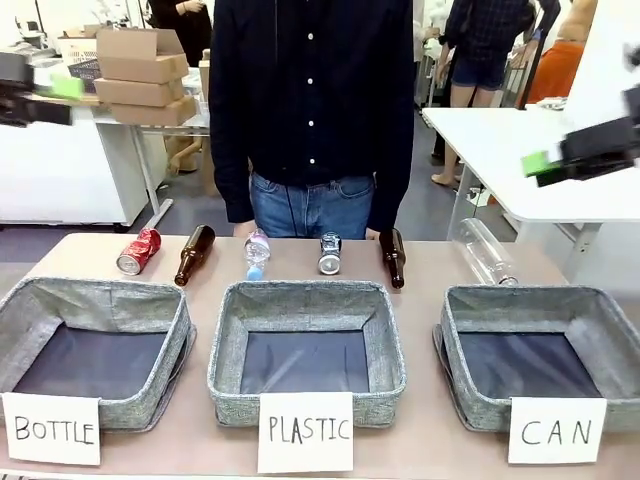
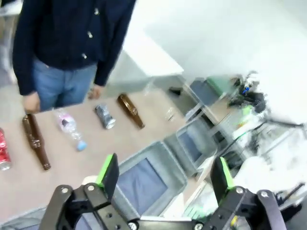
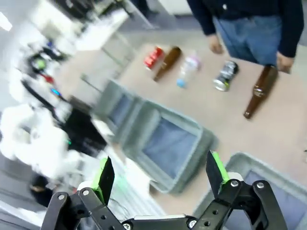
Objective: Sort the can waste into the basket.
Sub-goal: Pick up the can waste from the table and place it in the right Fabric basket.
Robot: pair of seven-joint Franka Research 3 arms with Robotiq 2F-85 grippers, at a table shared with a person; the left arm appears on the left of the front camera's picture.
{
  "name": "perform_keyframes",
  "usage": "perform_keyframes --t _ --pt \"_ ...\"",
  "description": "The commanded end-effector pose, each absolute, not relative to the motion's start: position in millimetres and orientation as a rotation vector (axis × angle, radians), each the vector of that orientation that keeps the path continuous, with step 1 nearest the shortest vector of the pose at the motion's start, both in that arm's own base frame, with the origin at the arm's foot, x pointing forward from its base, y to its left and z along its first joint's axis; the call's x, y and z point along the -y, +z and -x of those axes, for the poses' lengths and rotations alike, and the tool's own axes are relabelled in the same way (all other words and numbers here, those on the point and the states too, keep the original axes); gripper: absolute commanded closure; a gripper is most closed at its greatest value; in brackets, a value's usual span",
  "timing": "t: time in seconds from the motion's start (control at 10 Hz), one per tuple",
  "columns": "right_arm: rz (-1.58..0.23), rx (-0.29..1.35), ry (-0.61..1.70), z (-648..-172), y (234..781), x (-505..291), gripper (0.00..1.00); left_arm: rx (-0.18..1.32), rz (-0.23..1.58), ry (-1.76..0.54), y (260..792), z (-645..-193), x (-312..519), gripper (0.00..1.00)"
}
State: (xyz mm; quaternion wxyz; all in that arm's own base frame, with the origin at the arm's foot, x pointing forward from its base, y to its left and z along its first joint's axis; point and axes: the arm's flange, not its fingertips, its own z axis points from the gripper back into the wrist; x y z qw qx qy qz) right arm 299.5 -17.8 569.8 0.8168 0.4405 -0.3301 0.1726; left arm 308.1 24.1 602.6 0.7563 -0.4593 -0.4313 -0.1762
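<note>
**Front view.** We look across a table at a person standing at 12 o'clock. Six items lie on their sides in one mixed row along the far edge. We judge this layout makes the cans something to pick out from among bottles. The red can lies at the row's 9 o'clock end, just beside a brown bottle. The black and silver can lies mid-row between a small plastic bottle and a second brown bottle. Three grey baskets stand along the near side with their cards facing us. The CAN basket, at 4 o'clock, holds nothing, so no can is sorted yet. The left tool hangs at 10 o'clock and the right tool at 2 o'clock, both blurred and well above the table.

**Left wrist view.** The left tool stands wide open, its green pads far apart, with nothing between them. The black and silver can lies at 11 o'clock of it, and the red can at the 9 o'clock edge.

**Right wrist view.** The right tool is likewise spread wide and grips nothing. The red can lies at 12 o'clock and the black and silver can at 1 o'clock. From its place in the row, we take the grey rim at 4 o'clock for the CAN basket.
</note>
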Motion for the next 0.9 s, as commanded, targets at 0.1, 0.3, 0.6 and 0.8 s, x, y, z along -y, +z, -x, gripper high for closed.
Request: perform_keyframes --t 0.1,0.3,0.6,0.8 --pt "-1.185 0.831 -0.058 -271 547 56 0.0 0.954 1.082 -0.256 518 -268 -36 0.0" --pt "-1.155 0.752 0.101 -295 570 71 0.0 0.858 1.072 -0.258 512 -291 -21 0.0" --pt "-1.155 0.752 0.101 -295 570 71 0.0 0.938 1.1 -0.227 571 -318 -79 0.0" --pt "-1.155 0.752 0.101 -295 570 71 0.0 0.938 1.1 -0.227 571 -318 -79 0.0"
